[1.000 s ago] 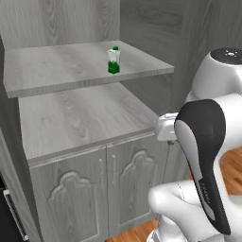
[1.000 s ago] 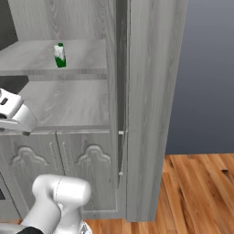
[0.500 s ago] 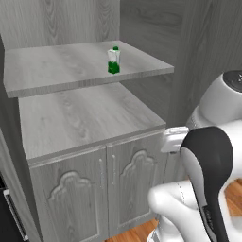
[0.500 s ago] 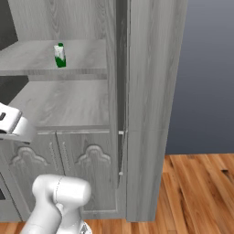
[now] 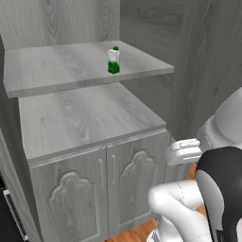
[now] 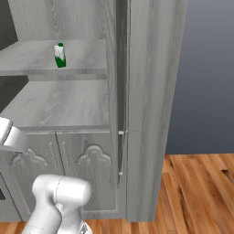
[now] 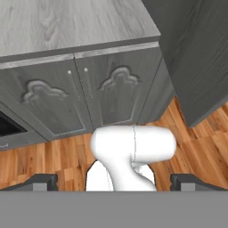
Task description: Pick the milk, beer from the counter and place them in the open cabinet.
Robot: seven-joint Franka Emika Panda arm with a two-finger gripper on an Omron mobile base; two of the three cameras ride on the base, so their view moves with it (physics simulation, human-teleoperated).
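The milk [image 5: 113,60] stands upright on the upper shelf [image 5: 56,71] of the cabinet [image 6: 141,91], high above and well apart from the gripper [image 7: 114,180], which is open and empty, its tips spread wide at the bottom of the hand view, pointing down toward the lower doors [image 7: 84,93] and the wood floor [image 7: 200,138]. So the carton looks placed, and I judge the beer is the half left to do.

The risk from here is the arm itself: it hangs low and close to the cabinet front, and a wide swing away could clip the ledge [image 5: 85,118] or the side panel just beside it. A knock hard enough to shake the shelf could topple the light carton.

Against the earlier frames, the arm has dropped lower and folded in; the milk has stayed put.
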